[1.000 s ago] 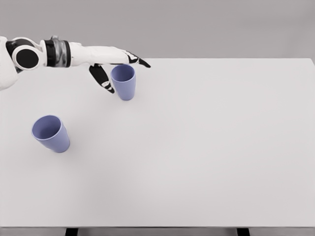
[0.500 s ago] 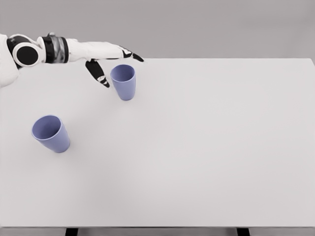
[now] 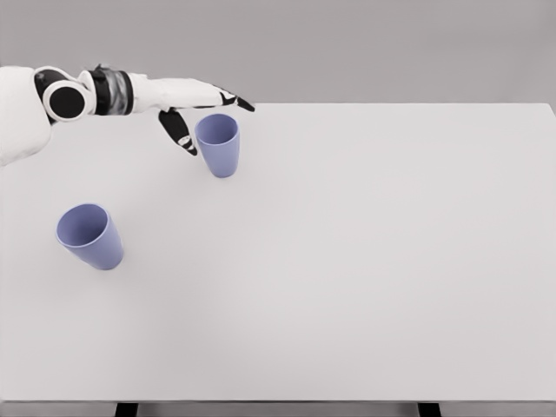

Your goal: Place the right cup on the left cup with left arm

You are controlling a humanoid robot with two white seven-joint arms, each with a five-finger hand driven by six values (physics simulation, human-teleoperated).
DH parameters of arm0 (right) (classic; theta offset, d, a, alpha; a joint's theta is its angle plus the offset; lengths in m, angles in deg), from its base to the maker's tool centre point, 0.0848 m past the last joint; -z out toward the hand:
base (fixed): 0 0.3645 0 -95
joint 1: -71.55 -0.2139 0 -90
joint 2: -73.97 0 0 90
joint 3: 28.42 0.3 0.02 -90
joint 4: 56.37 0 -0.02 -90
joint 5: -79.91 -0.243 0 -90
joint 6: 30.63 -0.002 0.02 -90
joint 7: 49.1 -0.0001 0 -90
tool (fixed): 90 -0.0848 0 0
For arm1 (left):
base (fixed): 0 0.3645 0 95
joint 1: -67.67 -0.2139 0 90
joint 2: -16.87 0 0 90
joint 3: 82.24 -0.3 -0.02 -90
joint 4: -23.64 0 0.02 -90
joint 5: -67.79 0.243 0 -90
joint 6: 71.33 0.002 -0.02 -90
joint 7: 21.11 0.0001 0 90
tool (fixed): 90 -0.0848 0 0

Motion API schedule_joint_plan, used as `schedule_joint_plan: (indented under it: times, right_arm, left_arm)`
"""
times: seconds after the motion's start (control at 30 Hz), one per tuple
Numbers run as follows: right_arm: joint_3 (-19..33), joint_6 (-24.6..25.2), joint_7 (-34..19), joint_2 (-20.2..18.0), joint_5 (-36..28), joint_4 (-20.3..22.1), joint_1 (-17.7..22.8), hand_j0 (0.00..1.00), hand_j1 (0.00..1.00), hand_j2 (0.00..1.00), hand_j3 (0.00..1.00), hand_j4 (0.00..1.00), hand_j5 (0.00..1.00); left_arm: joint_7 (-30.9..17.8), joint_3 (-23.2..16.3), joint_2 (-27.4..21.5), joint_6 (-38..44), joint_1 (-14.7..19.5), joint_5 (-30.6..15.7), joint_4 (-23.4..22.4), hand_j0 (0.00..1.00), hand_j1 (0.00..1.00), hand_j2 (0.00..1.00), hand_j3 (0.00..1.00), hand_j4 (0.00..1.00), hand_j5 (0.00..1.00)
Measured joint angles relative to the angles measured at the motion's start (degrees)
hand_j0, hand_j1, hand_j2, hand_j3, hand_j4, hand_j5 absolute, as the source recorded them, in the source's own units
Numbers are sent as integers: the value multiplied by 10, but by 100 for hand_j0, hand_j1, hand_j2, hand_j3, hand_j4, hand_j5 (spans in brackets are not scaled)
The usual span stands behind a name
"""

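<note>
Now: left robot hand [image 3: 193, 102] spread open above the far-left part of the surface [image 3: 365, 261], holding nothing; fingers [image 3: 228, 98] stretched past the far rim of the right cup [image 3: 218, 144], thumb hanging just left of it. Upright, that cup. Left cup [image 3: 89, 235] well below the hand, nearer, also upright.

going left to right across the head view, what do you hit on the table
Blue plastic cup nearer the front → white left hand with black fingertips, open → second blue plastic cup farther back → bare stretch of white table.
</note>
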Motion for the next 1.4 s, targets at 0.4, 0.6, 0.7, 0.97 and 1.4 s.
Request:
schedule_joint_plan:
  times: [0.4,0.6,0.7,0.97,1.4]
  right_arm:
    - [0,0,0,0,0,0,0,100,100,100,100,100,100]
    - [0,0,0,0,0,0,0,100,100,100,100,100,100]
    - [0,0,0,0,0,0,0,100,100,100,100,100,100]
    - [0,0,0,0,0,0,0,100,100,100,100,100,100]
    - [0,0,0,0,0,0,0,100,100,100,100,100,100]
  left_arm:
    - [1,19,15,0,-19,21,-13,64,64,64,64,64,64]
    - [-3,26,8,0,-20,21,-11,52,52,52,52,52,52]
    - [-8,27,7,0,-20,20,-9,51,51,51,51,51,51]
    - [-35,44,-27,0,-12,15,49,50,50,50,50,50,50]
    - [-41,45,-213,-1,35,-11,255,50,50,50,50,50,50]
